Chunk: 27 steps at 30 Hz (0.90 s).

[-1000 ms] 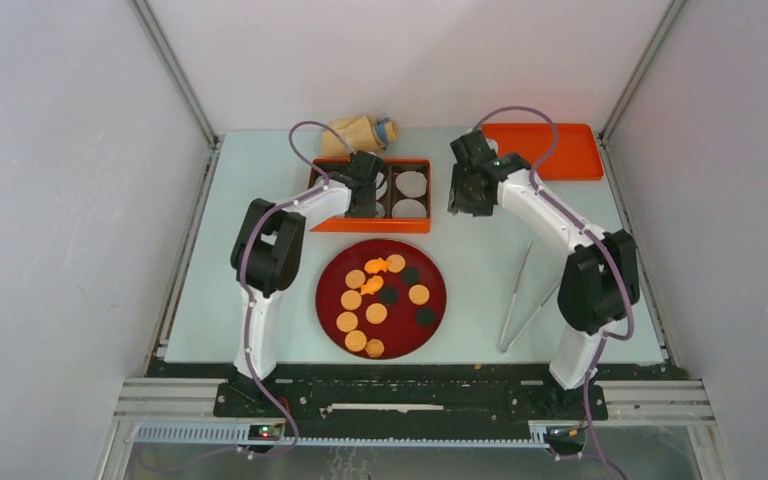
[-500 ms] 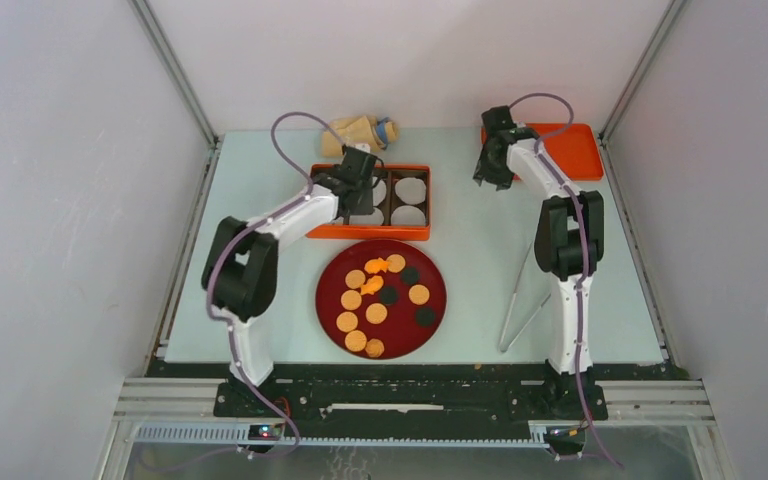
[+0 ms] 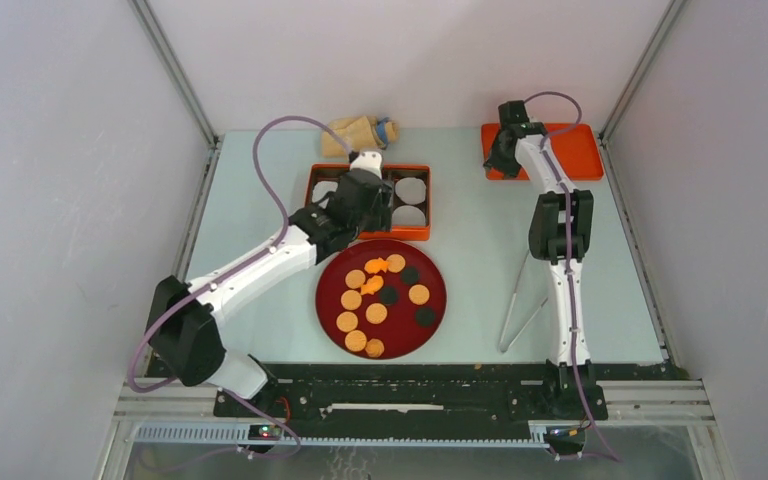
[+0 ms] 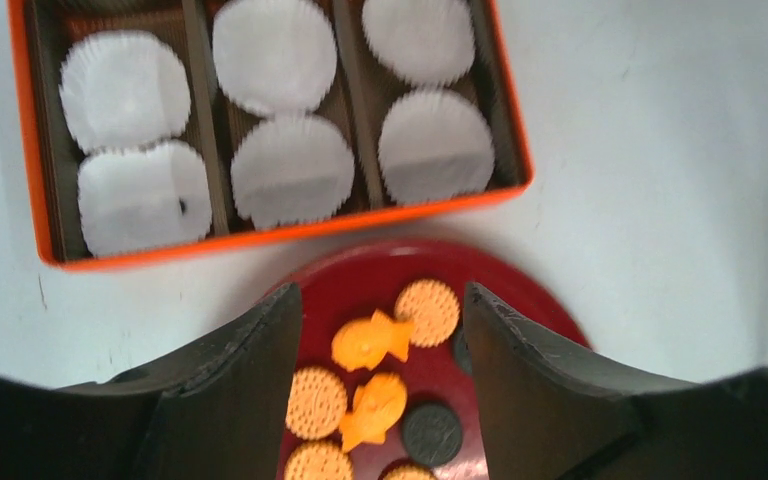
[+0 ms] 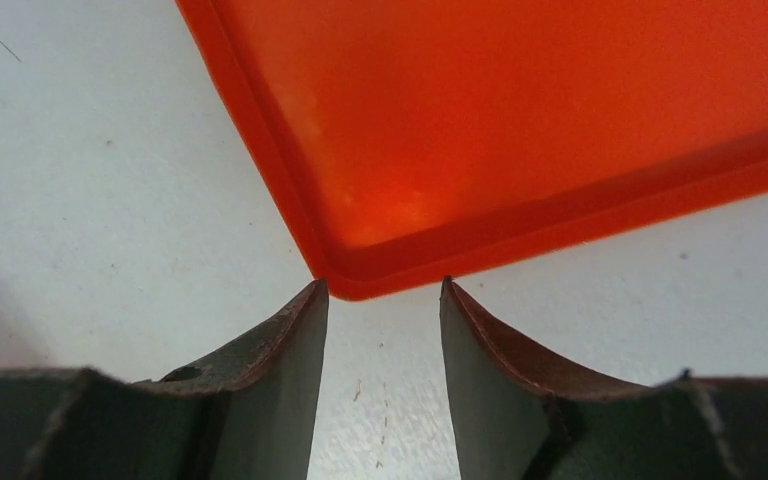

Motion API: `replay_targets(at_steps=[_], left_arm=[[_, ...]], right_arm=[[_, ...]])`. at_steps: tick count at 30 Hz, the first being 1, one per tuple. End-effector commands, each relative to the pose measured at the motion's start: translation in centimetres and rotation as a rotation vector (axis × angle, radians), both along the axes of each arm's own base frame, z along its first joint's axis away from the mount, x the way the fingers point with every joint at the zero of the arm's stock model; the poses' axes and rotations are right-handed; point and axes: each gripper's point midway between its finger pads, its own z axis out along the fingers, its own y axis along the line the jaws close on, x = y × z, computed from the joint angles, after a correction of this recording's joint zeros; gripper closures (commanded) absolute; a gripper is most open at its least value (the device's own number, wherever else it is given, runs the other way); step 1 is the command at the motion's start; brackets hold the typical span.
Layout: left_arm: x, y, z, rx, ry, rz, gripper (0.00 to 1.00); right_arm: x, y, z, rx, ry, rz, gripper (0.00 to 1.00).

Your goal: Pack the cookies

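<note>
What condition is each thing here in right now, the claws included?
cookies, loose on the red plate
box liners, empty
orange tray, empty
tongs, lying untouched
left gripper, open over the plate
right gripper, open at the orange tray's corner

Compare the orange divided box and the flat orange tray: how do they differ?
The orange box is split by dividers and holds white paper liners; the orange tray has no dividers and looks bare. The box lies beside the red plate, near the left gripper; the tray lies at the far right, its corner by the right gripper. Both are orange and rectangular.
</note>
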Motion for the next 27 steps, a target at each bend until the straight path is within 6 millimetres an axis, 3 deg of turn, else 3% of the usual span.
replay_targets(at_steps=[1, 7, 14, 18, 21, 24, 27], left_arm=[[-2.3, 1.7, -1.8, 0.058, 0.022, 0.014, 0.34], [-2.9, 2.7, -2.7, 0.077, 0.039, 0.043, 0.32], [-2.4, 2.2, -2.5, 0.093, 0.043, 0.034, 0.32], [-2.7, 2.4, -2.1, 0.086, 0.037, 0.03, 0.33], [-3.1, 2.8, -1.6, 0.078, 0.026, 0.027, 0.33], [-3.4, 3.0, -1.0, 0.066, 0.012, 0.022, 0.33], [-3.8, 3.2, -0.7, 0.054, 0.005, 0.016, 0.33]], right_arm=[[1.3, 0.6, 0.2, 0.091, -0.031, 0.008, 0.47], [-0.1, 2.0, -0.8, 0.154, 0.028, 0.06, 0.48], [-5.8, 6.5, -2.5, 0.176, 0.159, 0.194, 0.48], [-8.6, 8.4, -2.3, 0.182, 0.182, 0.228, 0.47], [-7.5, 7.6, 0.2, 0.141, 0.103, 0.202, 0.47], [-5.1, 4.5, 3.2, 0.055, 0.032, 0.124, 0.48], [-2.8, 1.9, 4.5, 0.021, 0.0, 0.055, 0.49]])
